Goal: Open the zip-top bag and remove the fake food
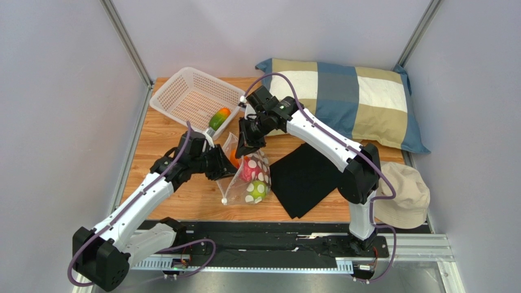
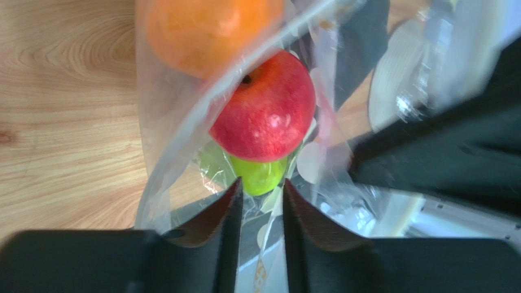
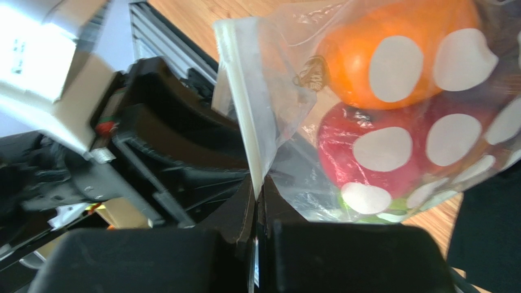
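TOP EXTERNAL VIEW
- Bag position: the zip-top bag point(image 1: 227, 183) lies on the wooden table point(image 1: 165, 140) between the two arms, just left of a black cloth point(image 1: 306, 177).
- Bag appearance: clear, crinkled film with large white dots on the face turned to the right.
- Contents: an orange fruit point(image 1: 234, 157) at the top, a red apple point(image 1: 249, 171) below it and a green fruit point(image 1: 257, 190) lowest, all inside the film.
- Left gripper point(image 1: 225, 168): at the bag's left side, touching it.
- Right gripper point(image 1: 246, 148): at the bag's upper end.
- Surroundings: a white lattice basket point(image 1: 183, 91) at the back left holds an orange-green fruit point(image 1: 219, 118). A checked pillow point(image 1: 348, 97) lies at the back right and a beige hat point(image 1: 403, 195) at the right edge.

LEFT WRIST VIEW
- Tool state: the fingers point(image 2: 229, 207) stand a narrow gap apart with bag film lying in that gap. Whether the film is pinched cannot be told.
- Bag appearance: the undotted face is transparent, and the apple shows glossy through it, with the orange fruit above and the green fruit just beyond the fingertips.

RIGHT WRIST VIEW
- Tool state: jaws closed, clamped on the lower end of the bag's white zip strip point(image 3: 241, 104).
- Bag appearance: the dotted face is toward this camera, with white circles over the orange fruit, the apple and the green fruit.
- Background: the left arm is close behind the strip.
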Motion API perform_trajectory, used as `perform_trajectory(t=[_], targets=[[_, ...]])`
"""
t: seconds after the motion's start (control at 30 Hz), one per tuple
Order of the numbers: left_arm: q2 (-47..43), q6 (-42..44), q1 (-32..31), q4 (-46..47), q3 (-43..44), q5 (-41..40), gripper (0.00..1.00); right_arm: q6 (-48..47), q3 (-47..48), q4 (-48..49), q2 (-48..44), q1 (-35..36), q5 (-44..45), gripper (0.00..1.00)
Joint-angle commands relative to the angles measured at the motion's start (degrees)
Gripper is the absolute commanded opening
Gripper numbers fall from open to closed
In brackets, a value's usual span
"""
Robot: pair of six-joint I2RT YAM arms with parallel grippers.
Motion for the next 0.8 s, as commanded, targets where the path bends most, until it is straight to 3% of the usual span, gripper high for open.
perform_trajectory(t=[0.0,0.17,0.47,0.6,0.77], targets=[[0.8,-1.4,0.0,4.8,-0.7,-1.3,0.42,6.4,-1.6,6.9,-4.6,-0.1,-4.9,0.00],[6.7,1.7,-0.1,7.8,0.1,1.3,0.71,8.8,-1.4,8.2,-4.6,-0.1,-6.0,0.00],[13.2,2.3,-0.2,9.6,2.0,1.3,0.79,9.1,-4.0,9.1,-4.7,-0.2,-6.0,0.00],[15.3,0.6,-0.3,19.9,-1.1,4.9,0.80,8.4,-5.1,9.2,-4.6,-0.3,-5.9,0.00],[15.6,1.2,-0.6,24.5,-4.0,0.9,0.77,7.7,-6.8,8.9,-5.3,-1.1,-5.9,0.00]])
